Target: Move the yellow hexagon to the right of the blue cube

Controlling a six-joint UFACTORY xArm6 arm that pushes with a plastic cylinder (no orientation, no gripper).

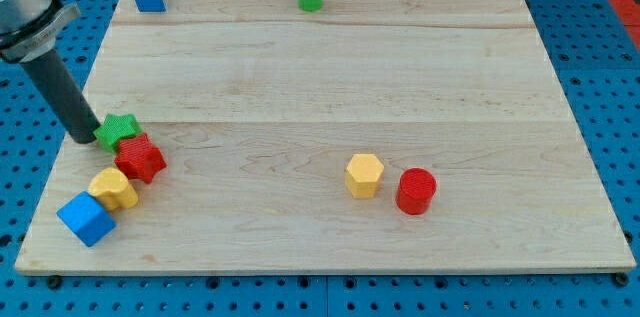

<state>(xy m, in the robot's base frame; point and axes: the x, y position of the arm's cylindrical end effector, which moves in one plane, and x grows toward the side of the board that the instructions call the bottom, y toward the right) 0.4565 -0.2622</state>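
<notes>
A: Where is my tip (84, 139) recorded?

B: At the tabletop's (320, 97) 9 o'clock edge, touching the green star (117, 130) from its 9 o'clock side. No gripper is fitted, so no jaw state can be noted.

A: And the task blocks?

B: The yellow hexagon (364, 175) is logged at 5 o'clock of centre, with the red cylinder (416, 191) just beside it at 4 o'clock. The blue cube (86, 219) sits at the 8 o'clock corner, touched by a yellow block (114, 188), shape unclear; a red star (140, 157) lies between that block and the green star.
</notes>
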